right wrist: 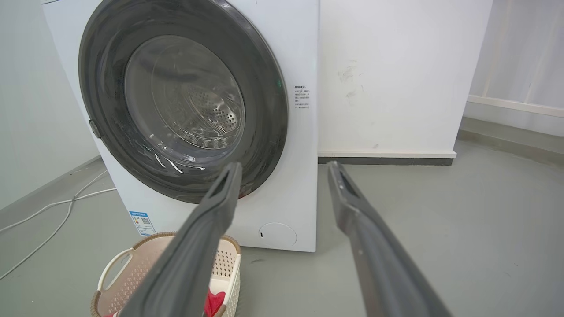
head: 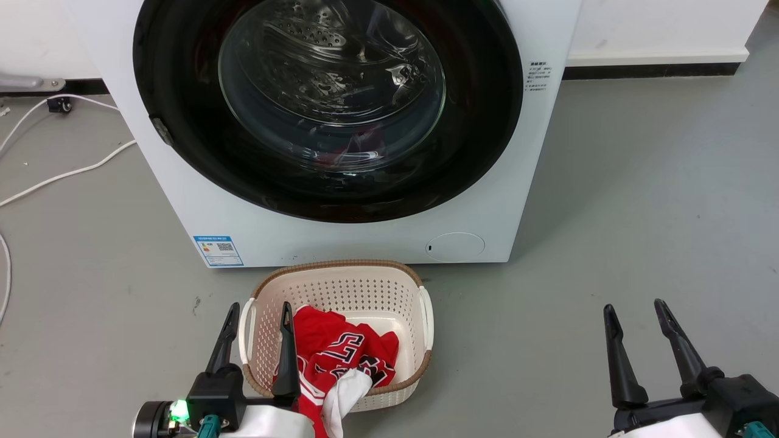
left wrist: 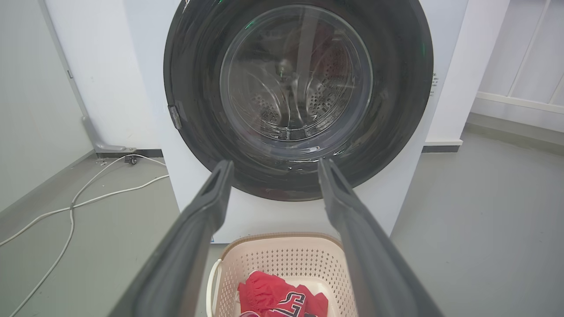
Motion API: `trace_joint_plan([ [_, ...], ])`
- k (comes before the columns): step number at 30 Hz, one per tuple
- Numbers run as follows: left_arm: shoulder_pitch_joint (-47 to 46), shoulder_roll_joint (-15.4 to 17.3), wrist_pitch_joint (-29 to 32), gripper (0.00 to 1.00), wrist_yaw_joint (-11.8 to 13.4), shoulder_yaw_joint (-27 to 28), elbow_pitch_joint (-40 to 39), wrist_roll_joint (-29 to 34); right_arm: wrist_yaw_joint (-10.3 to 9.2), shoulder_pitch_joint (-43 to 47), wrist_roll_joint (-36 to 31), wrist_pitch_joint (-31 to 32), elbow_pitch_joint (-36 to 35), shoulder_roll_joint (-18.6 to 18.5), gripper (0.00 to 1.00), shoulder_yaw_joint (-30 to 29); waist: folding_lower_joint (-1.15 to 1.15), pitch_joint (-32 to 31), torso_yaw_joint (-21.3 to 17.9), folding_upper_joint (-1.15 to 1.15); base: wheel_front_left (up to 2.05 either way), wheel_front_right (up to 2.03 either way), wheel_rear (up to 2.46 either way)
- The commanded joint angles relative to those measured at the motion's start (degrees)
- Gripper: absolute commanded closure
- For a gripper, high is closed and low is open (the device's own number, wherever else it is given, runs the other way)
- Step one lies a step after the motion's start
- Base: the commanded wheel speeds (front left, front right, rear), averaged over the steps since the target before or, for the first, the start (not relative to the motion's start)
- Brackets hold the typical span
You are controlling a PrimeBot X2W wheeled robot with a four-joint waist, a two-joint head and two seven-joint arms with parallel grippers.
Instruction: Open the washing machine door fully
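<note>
The washing machine door point(head: 328, 103) is shut, flat against the front of the white machine point(head: 365, 237), and it is almost as wide as the machine. It is big and round, with a shiny black rim and clear glass in the middle (you can see the metal drum with its little holes through the glass). A basket point(head: 341, 289) sits on the grey floor point(head: 639, 213) just in front of the machine, with a red and white shirt point(head: 331, 350) inside it. The left tool point(head: 260, 309) is low on the left, with its two dark fingers spread apart and holding nothing. One of its fingers shows in front of the basket's left side. The right tool point(head: 634, 307) is low on the right over bare floor, well away from the basket, and its fingers are spread apart and holding nothing too. Both tools point toward the machine and are apart from the door. White cables point(head: 67, 173) lie on the floor to the left of the machine.
</note>
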Motion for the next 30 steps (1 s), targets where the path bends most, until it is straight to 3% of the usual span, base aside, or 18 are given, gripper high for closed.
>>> trace_joint_plan([
  [1, 0.35, 0.10, -0.18, 0.00, 0.04, 0.17, 0.10, -0.33, -0.02, 0.50, 0.53, -0.12, 0.17, -0.05, 0.00, 0.00, 0.00, 0.01, 0.02, 0.00, 0.00, 0.00, 0.00],
  [14, 0.52, 0.09, -0.18, 0.00, 0.47, 0.18, 0.28, -0.40, -0.02, 0.41, 0.91, -0.12, -0.02, -0.05, 0.00, 0.52, 0.00, -0.04, 0.03, 0.00, 0.00, 0.00, 0.00],
  [15, 0.51, 0.09, -0.18, 0.00, 0.46, 0.16, 0.28, -0.39, -0.02, 0.39, 0.89, -0.12, -0.11, -0.05, 0.56, 0.55, 0.00, -0.03, 0.00, 0.00, 0.00, 0.00, 0.00],
  [16, 0.50, 0.09, -0.18, 0.00, 0.49, 0.17, 0.27, -0.37, -0.02, 0.30, 1.13, -0.12, -0.33, -0.05, 1.00, 0.58, 0.00, -0.04, -0.01, 0.00, 0.00, 0.00, 0.00],
  [18, 0.56, 0.09, -0.18, 0.00, 0.55, 0.14, 0.35, -0.38, -0.02, 0.09, 2.29, -0.12, -1.21, -0.05, 1.00, 0.80, 0.00, -0.04, -0.05, 0.00, 0.00, 0.00, 0.00],
  [20, 0.58, 0.09, -0.18, 0.00, 0.57, 0.08, 0.38, -0.41, -0.02, -0.02, 7.42, -0.12, -2.26, -0.05, 1.00, 1.43, 0.00, 0.00, -0.06, 0.00, 0.00, 0.00, 0.00],
  [25, 0.40, 0.08, -0.18, 0.00, 0.57, -0.06, 0.46, -0.21, -0.02, -0.87, 31.00, -0.11, -4.76, 0.04, 1.00, 3.49, 0.00, 0.10, -0.10, 0.00, 0.00, 0.00, 0.00],
  [30, 0.23, 0.07, -0.18, 0.00, 0.46, -0.28, 0.74, -0.10, -0.02, -0.85, 61.59, -0.11, -4.41, -0.07, 1.00, 3.64, 0.00, 0.02, 0.09, 0.00, 0.00, 0.00, 0.00],
])
